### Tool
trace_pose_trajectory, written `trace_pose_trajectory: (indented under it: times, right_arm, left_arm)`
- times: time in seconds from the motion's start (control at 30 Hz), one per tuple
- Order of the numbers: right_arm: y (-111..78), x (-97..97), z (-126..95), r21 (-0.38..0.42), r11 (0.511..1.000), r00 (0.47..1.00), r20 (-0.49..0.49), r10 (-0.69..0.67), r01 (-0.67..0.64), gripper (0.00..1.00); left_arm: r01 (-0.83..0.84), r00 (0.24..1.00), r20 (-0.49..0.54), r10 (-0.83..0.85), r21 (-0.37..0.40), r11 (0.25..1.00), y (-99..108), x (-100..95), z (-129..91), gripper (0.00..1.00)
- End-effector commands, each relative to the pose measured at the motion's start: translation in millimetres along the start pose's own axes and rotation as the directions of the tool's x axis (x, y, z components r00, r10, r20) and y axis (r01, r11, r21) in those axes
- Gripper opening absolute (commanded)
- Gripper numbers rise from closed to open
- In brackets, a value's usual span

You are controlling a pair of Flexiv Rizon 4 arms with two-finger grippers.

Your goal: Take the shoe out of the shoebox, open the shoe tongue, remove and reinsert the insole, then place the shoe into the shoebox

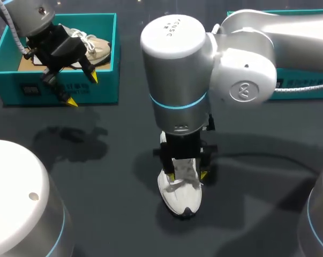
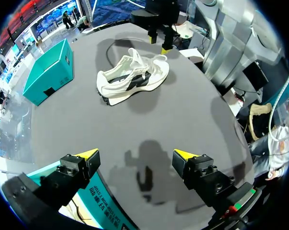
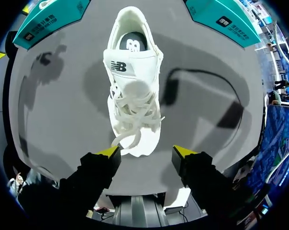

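Two yellow-tipped fingers of my right gripper (image 3: 146, 153) are standing apart, gripping nothing. The shoe (image 3: 132, 96) is sitting upright on the table (image 3: 72, 134) directly ahead of them, with its toe lying just between the tips. I cannot tell whether either tip is touching it. Going outward along the shoe, the right wrist view is giving me loose laces (image 3: 134, 103), then the tongue (image 3: 122, 64), then the dark insole (image 3: 132, 43) lying inside the heel opening. The head view is hiding most of that behind the arm; it is showing some of the laces and the white toe poking out below the gripper, near the table's middle.

Farther off, my left gripper (image 2: 135, 155) is hanging with its fingers wide apart and nothing between them. The shoe is lying well ahead of it. The head view is placing this gripper over the front wall of the left box (image 1: 105, 85), where a second shoe (image 1: 97, 49) is lying. The left wrist view is adding the shoe's side, white with a dark stripe, and beyond it the right box (image 2: 48, 72).
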State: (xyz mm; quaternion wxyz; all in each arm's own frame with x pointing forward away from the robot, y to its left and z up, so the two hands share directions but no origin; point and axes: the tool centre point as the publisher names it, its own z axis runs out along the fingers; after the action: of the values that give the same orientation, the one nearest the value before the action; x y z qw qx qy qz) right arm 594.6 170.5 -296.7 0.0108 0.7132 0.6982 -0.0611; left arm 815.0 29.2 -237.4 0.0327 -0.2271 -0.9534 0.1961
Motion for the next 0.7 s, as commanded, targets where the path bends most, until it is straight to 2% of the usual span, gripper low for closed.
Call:
trace_pose_trajectory:
  times: [0.03, 0.07, 0.1, 0.23, 0.33, 0.53, 0.7]
  right_arm:
    - [-16.7, 5.8, -4.7, -0.035, 0.999, 0.999, 0.013, 0.038, -0.038, 0.65]
    - [-17.8, 5.9, -5.5, -0.037, 0.999, 0.999, 0.016, 0.04, -0.039, 0.58]
    - [-18.5, 5.7, -6.1, -0.042, 0.998, 0.999, 0.018, 0.041, -0.04, 0.47]
    - [-16.5, 6.1, -10.0, -0.06, 0.998, 0.999, 0.026, 0.031, -0.03, 0.36]
    - [-11.1, 7.8, -12.8, -0.073, 0.997, 0.999, 0.035, 0.008, -0.005, 0.23]
    - [9.1, 9.4, -9.5, -0.087, 0.995, 0.999, 0.038, -0.035, 0.039, 0.24]
    - [39.9, 14.9, 0.8, -0.084, 0.991, 0.994, 0.04, -0.102, 0.105, 0.24]
  left_arm:
    - [0.0, 1.0, -0.001, 0.0, -0.002, 1.0, 0.2, 0.0, -0.2, 1.0]
    - [0.0, 1.0, -0.001, 0.0, -0.002, 1.0, 0.2, 0.0, -0.2, 1.0]
    - [0.0, 1.0, -0.001, 0.0, -0.002, 1.0, 0.2, 0.0, -0.2, 1.0]
    - [0.0, 1.0, -0.001, 0.0, -0.002, 1.0, 0.2, 0.0, -0.2, 1.0]
    - [0.0, 1.0, -0.001, 0.0, -0.002, 1.0, 0.2, 0.0, -0.2, 1.0]
    - [0.0, 1.0, -0.001, 0.0, -0.002, 1.0, 0.2, 0.0, -0.2, 1.0]
    - [0.0, 1.0, -0.001, 0.0, -0.002, 1.0, 0.2, 0.0, -0.2, 1.0]
